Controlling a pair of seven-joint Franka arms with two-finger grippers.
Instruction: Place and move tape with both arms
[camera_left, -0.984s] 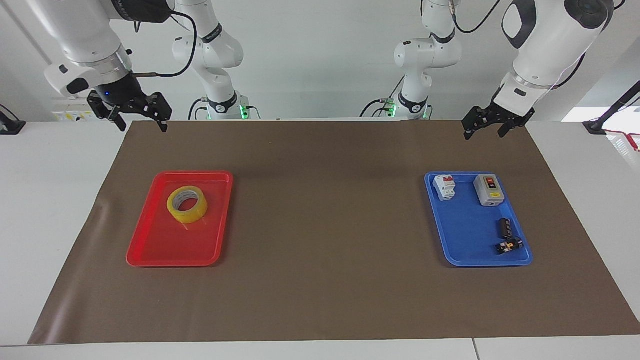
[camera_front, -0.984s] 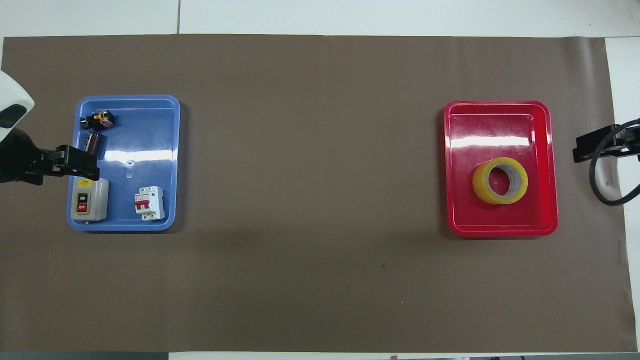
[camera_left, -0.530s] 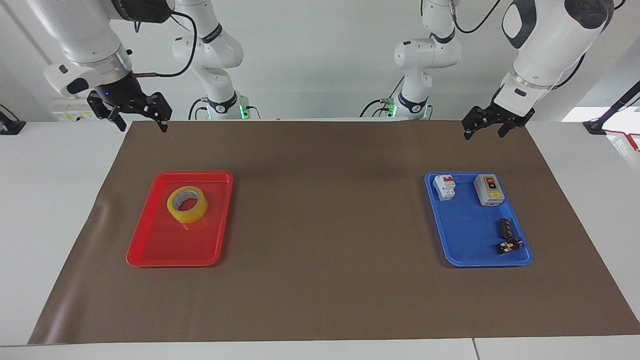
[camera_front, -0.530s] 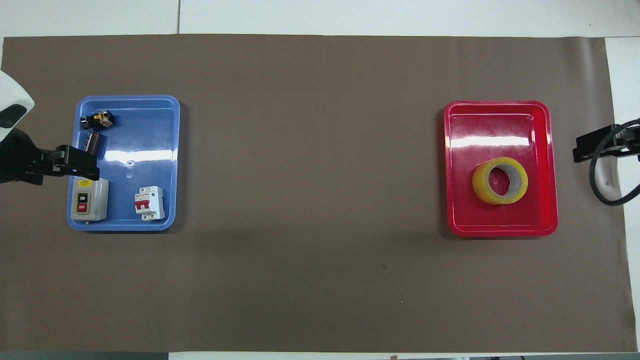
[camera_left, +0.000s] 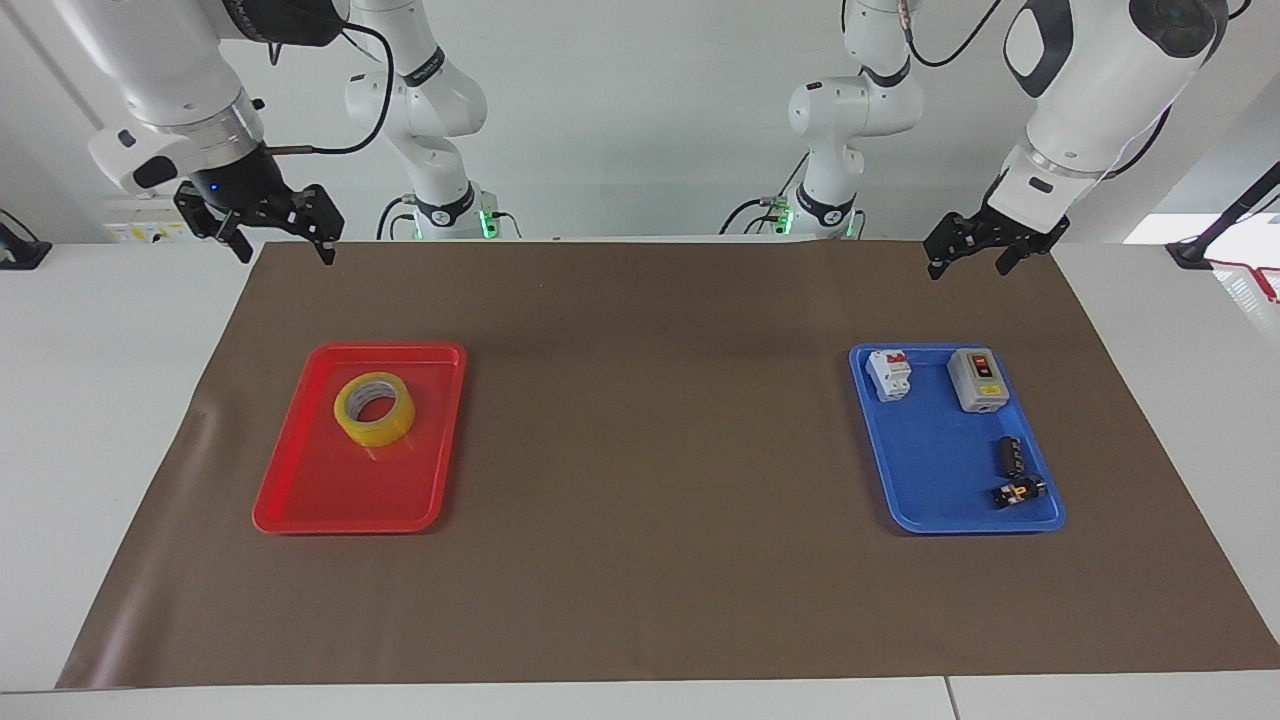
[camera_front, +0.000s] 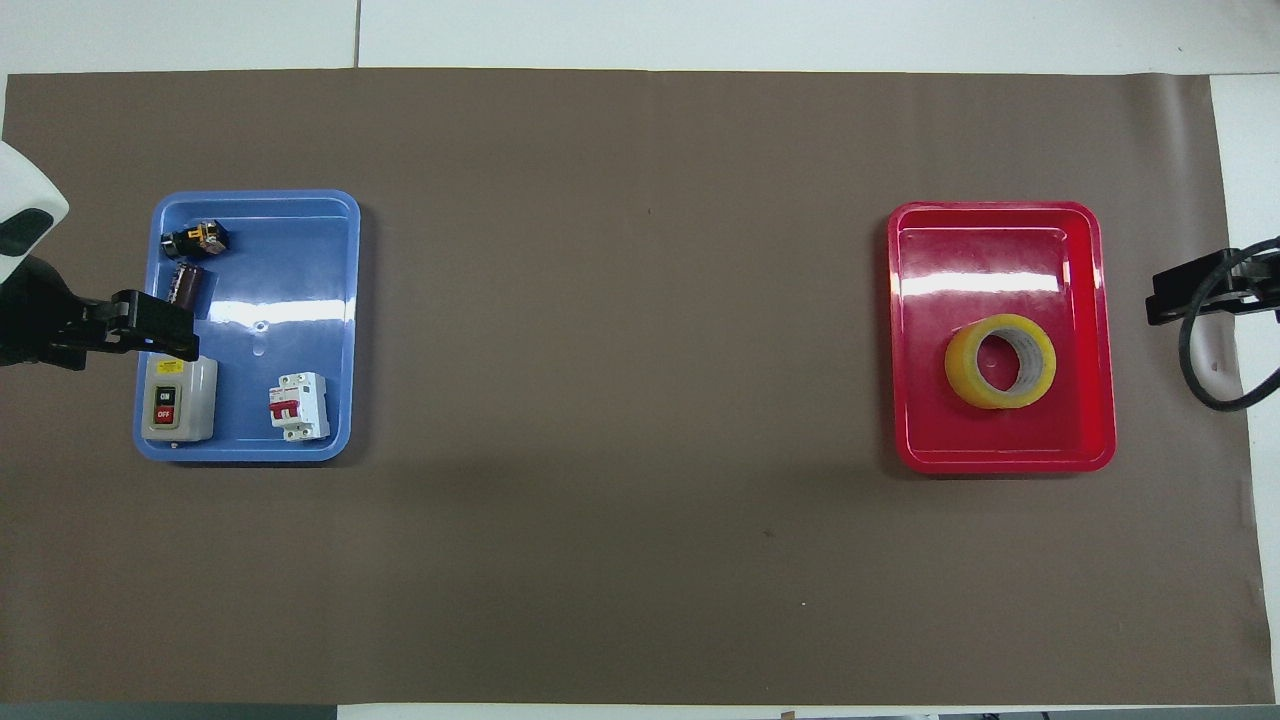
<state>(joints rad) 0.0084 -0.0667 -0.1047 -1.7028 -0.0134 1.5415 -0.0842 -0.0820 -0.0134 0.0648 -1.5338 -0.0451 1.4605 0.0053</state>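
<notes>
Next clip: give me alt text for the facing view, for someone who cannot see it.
A roll of yellow tape lies flat in a red tray at the right arm's end of a brown mat; a blue tray of small electrical parts sits at the other end. The right claw and left claw hang open and empty above the mat's edge by the robots.

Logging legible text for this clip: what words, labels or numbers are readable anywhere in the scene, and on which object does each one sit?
"ON": black button on the grey switch box in the blue tray.
"OFF": red button just below it on the same box.
Yellow sticker at the box's top edge: print too small to read.
White circuit breaker: markings too small to read.
Tape core ring: no legible print.
Red tray: no text.
</notes>
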